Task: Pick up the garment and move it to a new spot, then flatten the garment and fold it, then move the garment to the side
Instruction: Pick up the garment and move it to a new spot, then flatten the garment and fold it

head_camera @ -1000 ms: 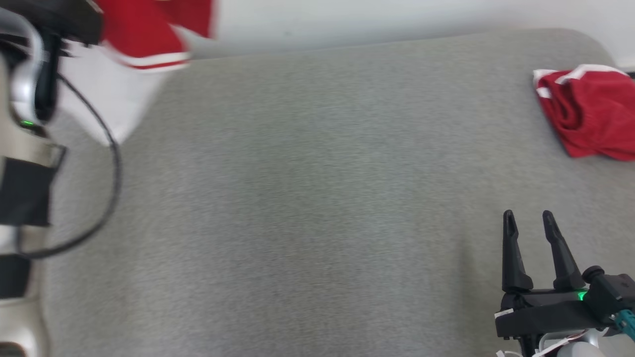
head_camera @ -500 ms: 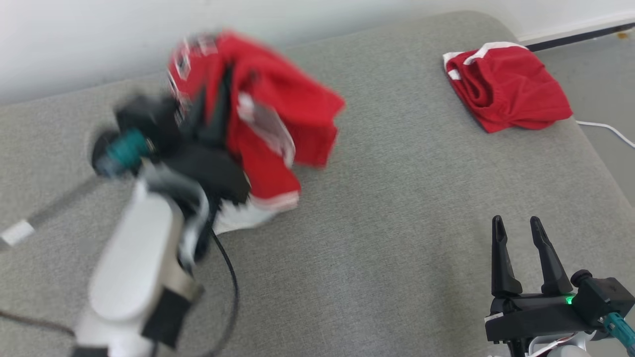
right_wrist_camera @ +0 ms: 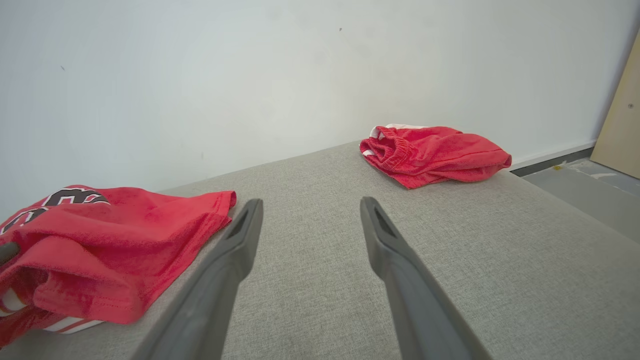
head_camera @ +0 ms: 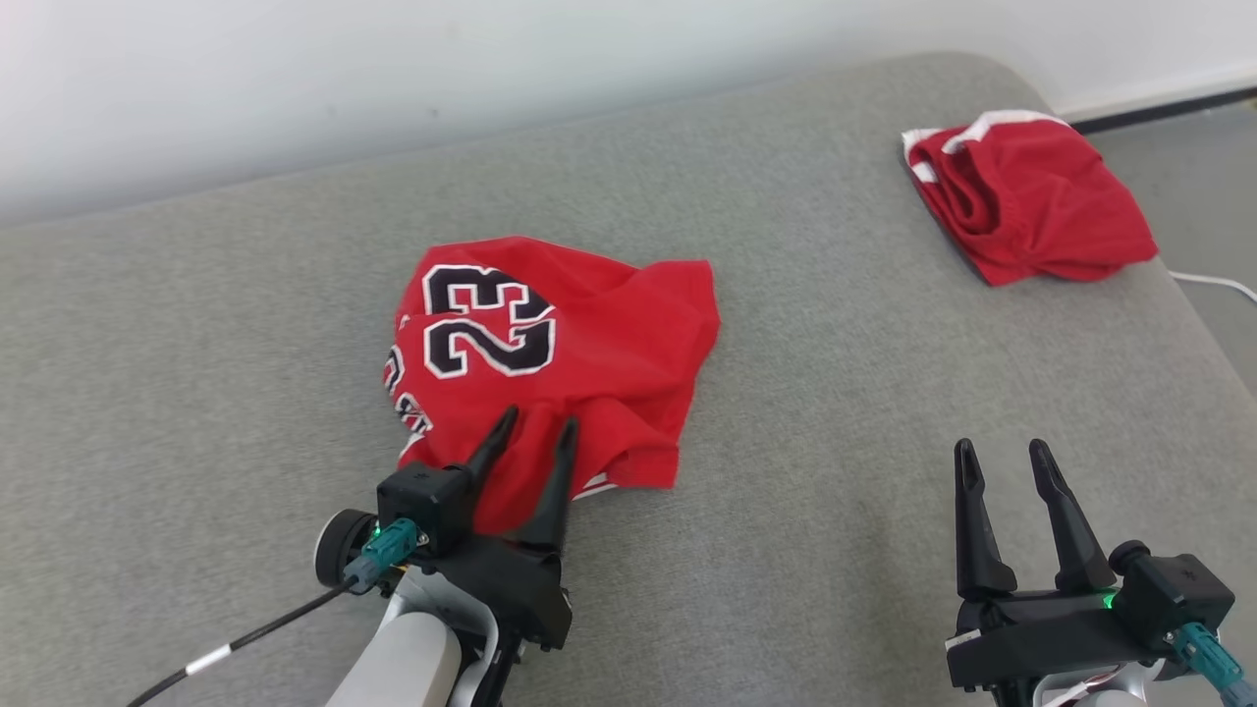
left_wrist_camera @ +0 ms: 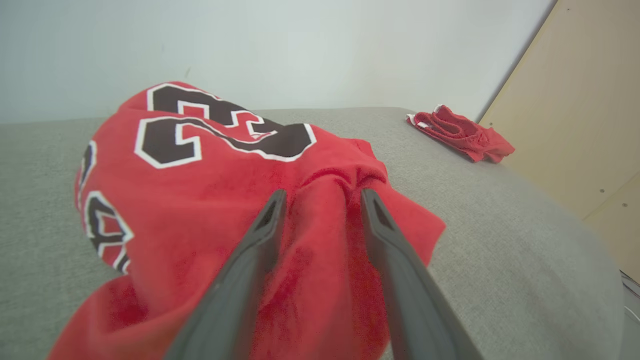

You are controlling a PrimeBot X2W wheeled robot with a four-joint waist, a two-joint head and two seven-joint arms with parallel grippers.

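The garment [head_camera: 599,344] is a red jersey with black number 23, lying crumpled in the middle of the grey padded surface [head_camera: 835,412]. My left gripper [head_camera: 539,419] rests over its near edge, fingers parted, with a raised fold of red cloth between them. The left wrist view shows that fold of the garment [left_wrist_camera: 320,210] bulging between the open fingers of the left gripper [left_wrist_camera: 323,192]. My right gripper [head_camera: 1002,447] stands open and empty at the lower right, well clear of the cloth. In the right wrist view the garment [right_wrist_camera: 125,230] lies to the left of the right gripper [right_wrist_camera: 311,201].
A second red garment with white trim [head_camera: 1031,211] lies bunched at the far right corner of the surface. Beyond the right edge are floor and a white cable [head_camera: 1213,283]. A pale wall runs behind, and a wooden panel [left_wrist_camera: 575,100] stands to the right.
The head camera has swung. My left arm has carried the jersey down from the upper left onto the surface, and its fingers have parted. The right gripper holds its pose.
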